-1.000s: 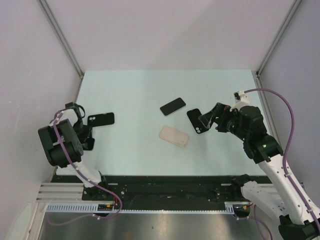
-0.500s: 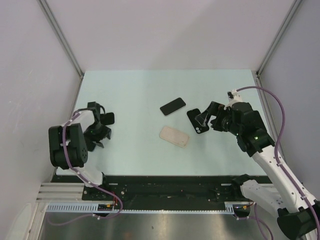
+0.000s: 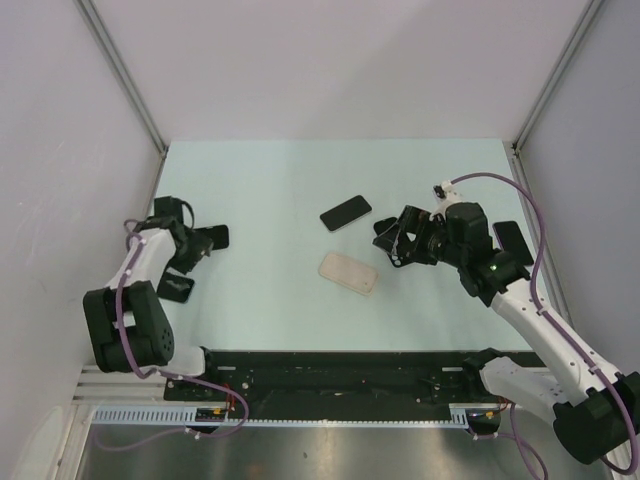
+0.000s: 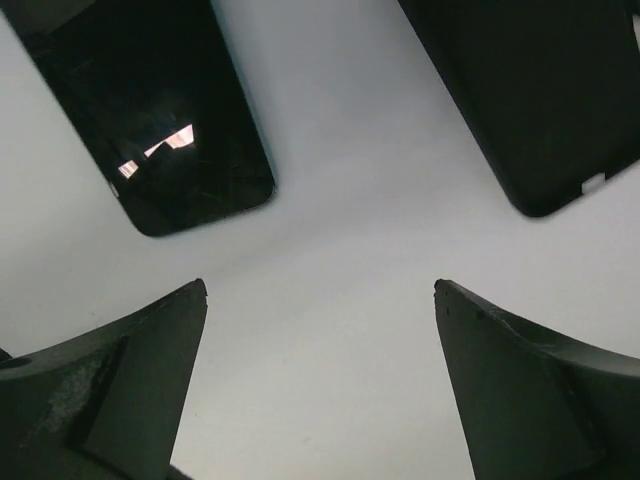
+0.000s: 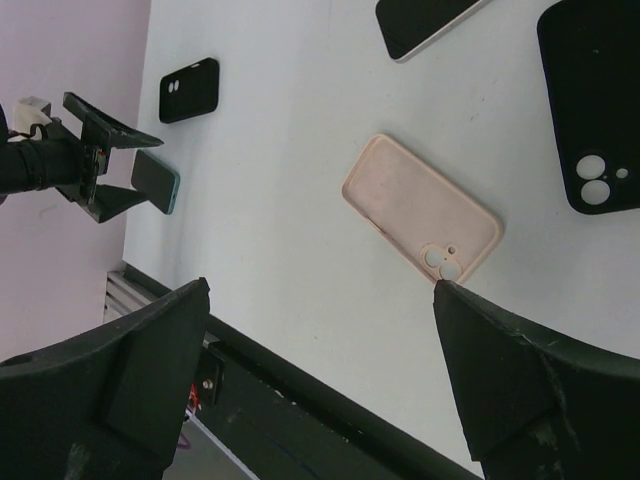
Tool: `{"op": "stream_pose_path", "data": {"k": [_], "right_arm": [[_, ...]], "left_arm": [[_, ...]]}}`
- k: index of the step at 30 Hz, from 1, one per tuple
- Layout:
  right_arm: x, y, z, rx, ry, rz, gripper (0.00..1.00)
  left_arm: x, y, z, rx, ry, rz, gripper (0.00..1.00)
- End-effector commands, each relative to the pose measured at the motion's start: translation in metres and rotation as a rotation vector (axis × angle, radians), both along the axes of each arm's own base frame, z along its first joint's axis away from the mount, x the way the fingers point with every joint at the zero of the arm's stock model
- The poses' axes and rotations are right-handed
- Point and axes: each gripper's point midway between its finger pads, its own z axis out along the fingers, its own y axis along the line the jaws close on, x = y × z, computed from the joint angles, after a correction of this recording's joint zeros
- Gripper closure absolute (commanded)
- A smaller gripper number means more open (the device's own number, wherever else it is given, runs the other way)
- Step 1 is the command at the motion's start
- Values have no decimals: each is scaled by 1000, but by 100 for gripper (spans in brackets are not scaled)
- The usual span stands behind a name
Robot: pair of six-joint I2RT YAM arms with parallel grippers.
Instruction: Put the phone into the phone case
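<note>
Left claw: the left gripper (image 4: 320, 290) has its fingers (image 4: 120, 380) spread wide with nothing between them. It points down at a bare patch of the table (image 3: 280, 180).
Beside the left claw: the teal-edged phone (image 4: 150, 110) lies glossy face up on one side of the gap. The left black case (image 4: 530, 90) lies on the other side. Neither touches a finger.
Left pair from above: the teal-edged phone is nearer the arm bases and the left black case is farther back. Both lie close to the table's left edge, with the claw between them.
Right claw: the right gripper (image 5: 320, 295) is also parted wide and holds nothing. It hangs above the right half of the table.
Below the right claw: the pink case (image 5: 425, 220) lies flat at an angle, with its camera cut-outs at the nearer end.
Right black case: the right black case (image 5: 592, 150) lies just beside the pink case without touching it. Its two round camera holes are visible. From above, the claw covers much of it.
Middle phone: the middle phone (image 3: 345, 212) lies dark face up behind the pink case, and the two do not touch.
Far right: a dark flat slab (image 3: 506, 241) lies beside the right arm. Whether it is a phone or a case cannot be told.
Phones and cases: each one lies on its own, flat on the table, and no phone is seated in a case.
</note>
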Motion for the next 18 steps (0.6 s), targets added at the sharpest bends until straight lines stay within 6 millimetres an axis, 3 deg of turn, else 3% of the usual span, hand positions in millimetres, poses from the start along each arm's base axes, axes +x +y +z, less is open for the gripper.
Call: {"op": "stream_pose_path", "data": {"k": [1, 4, 9, 18], "right_arm": [[5, 6, 22, 53, -76, 10, 2], [5, 4, 23, 45, -82, 8, 2], [2, 1, 23, 37, -85, 6, 2], [3, -4, 26, 15, -117, 6, 2]], "left_arm": [[1, 42, 0, 38, -14, 111, 0], [-11, 58, -12, 5, 21, 195, 2], [-8, 70, -29, -63, -12, 238, 3], [-9, 73, -42, -71, 36, 251, 5]]}}
